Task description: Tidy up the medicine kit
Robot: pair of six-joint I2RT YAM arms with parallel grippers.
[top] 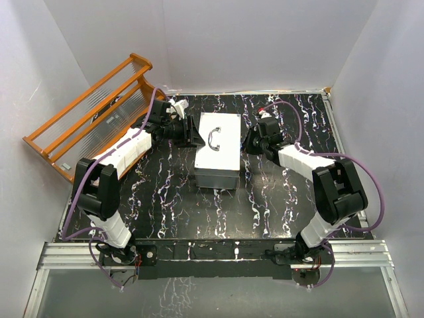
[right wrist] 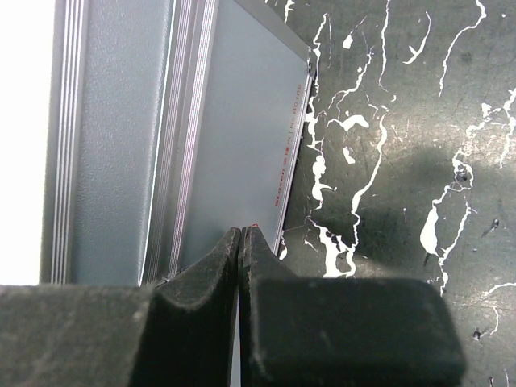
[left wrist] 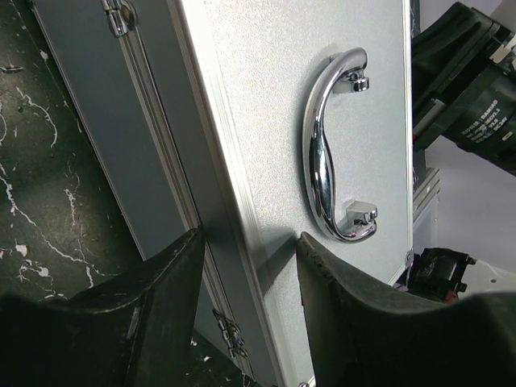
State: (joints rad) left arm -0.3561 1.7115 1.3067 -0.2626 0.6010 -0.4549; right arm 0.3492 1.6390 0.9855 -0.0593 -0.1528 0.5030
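Far left: a rack of orange wood leans tilted against the left wall, beside the far-left corner of the table. It is well apart from the kit. The left arm reaches past its lower end, with a purple cable looping above the wrist.

Left gripper: the jaws stand half apart and straddle the top left edge of the kit. One finger lies along the side wall and the other sits over the lid. Whether the pads press on the metal cannot be told. Two small metal fittings show on that side wall.

Centre: the kit stands flat on the black marbled table, midway between the two grippers, with its lid closed. The chrome handle lies on top of the lid, nearer the far end. It is untouched and just beyond the left fingers.

Right gripper: the jaws are pressed together with nothing between them. The tips are low, just beside the right wall of the kit. Contact with the wall cannot be told.

Right: the right arm bends in from the near right corner, trailed by its own purple cable. Bare table lies beneath it. A metal rail runs along the near edge and carries both bases.
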